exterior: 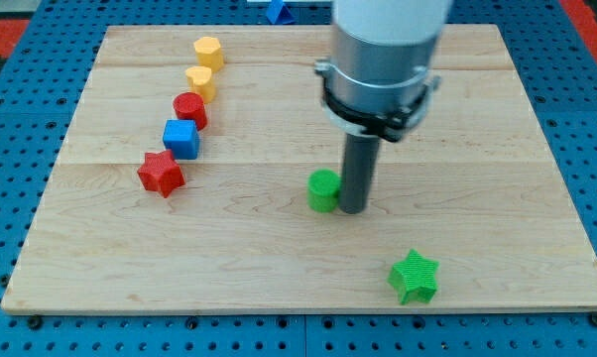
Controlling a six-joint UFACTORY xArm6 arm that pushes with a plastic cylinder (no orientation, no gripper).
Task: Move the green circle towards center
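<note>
The green circle (323, 189) is a short green cylinder standing on the wooden board (477, 119), a little below the board's middle. My tip (353, 208) is the lower end of the dark rod, right beside the green circle on its right side, touching or nearly touching it. The rod hangs from the large grey arm body (383, 59) at the view's top.
A green star (415, 277) lies toward the view's bottom right. On the left, a diagonal row holds a yellow block (208, 51), another yellow block (200, 81), a red cylinder (190, 109), a blue cube (181, 139) and a red star (161, 174).
</note>
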